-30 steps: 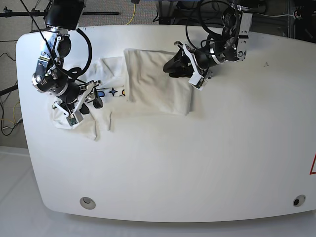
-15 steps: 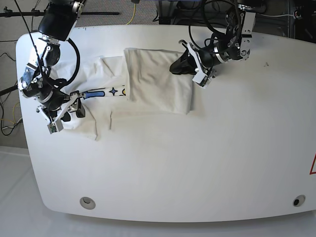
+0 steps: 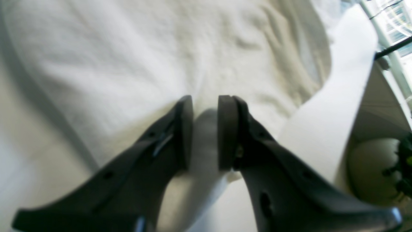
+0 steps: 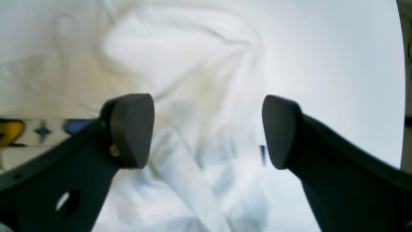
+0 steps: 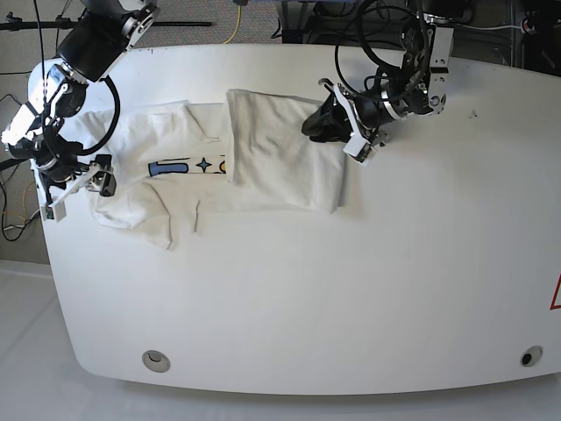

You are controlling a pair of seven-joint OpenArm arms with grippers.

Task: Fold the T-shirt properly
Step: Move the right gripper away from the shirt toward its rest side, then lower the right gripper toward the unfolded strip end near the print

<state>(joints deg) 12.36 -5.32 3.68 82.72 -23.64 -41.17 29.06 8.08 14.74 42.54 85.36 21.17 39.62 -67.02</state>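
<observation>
The right pincer, at the left of the base view, stands released, its two dark pads spread wide with nothing between them. Beneath and just ahead of it lies the rumpled edge of the T-shirt; a blue and yellow strip of print shows beside its left pad. Its arm bends down from the counter's far left corner, the wrist hanging over the counter's left edge.

The left pincer, further right, is nearly clenched, a narrow gap between its pads. A pale fold seems to sit in that gap, but the wrist view is too blurred to tell whether it is gripped. The folded white panel spreads out ahead of it. Its arm reaches in from the far side, cables looping above.

The white counter carries the T-shirt at its far left part.
</observation>
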